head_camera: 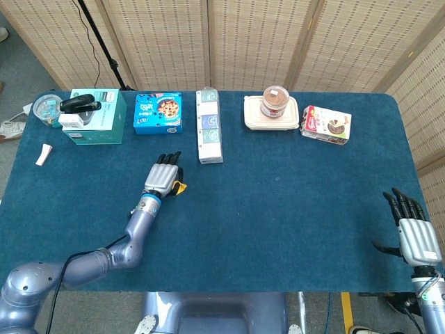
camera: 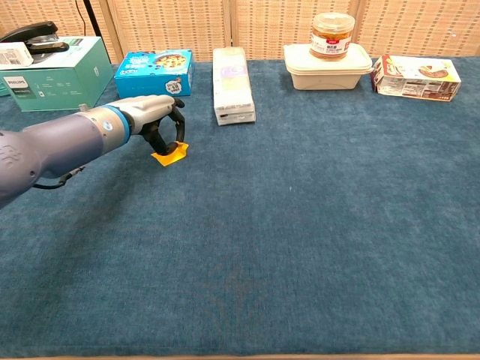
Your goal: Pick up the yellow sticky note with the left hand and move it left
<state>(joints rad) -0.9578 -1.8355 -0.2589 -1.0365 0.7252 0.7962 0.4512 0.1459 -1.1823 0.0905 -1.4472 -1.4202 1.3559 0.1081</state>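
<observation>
The yellow sticky note lies left of the table's middle, one edge bent up off the blue cloth. My left hand is curled down over it, and its fingertips are at the note's far-right part. Most of the note is hidden under the hand in the head view. My right hand hangs off the table's front right corner with its fingers straight and apart, holding nothing. The chest view does not show it.
Along the back stand a teal box with a stapler on it, a blue cookie box, a long white carton, a lidded container with a jar, and a snack box. A cup stands far left.
</observation>
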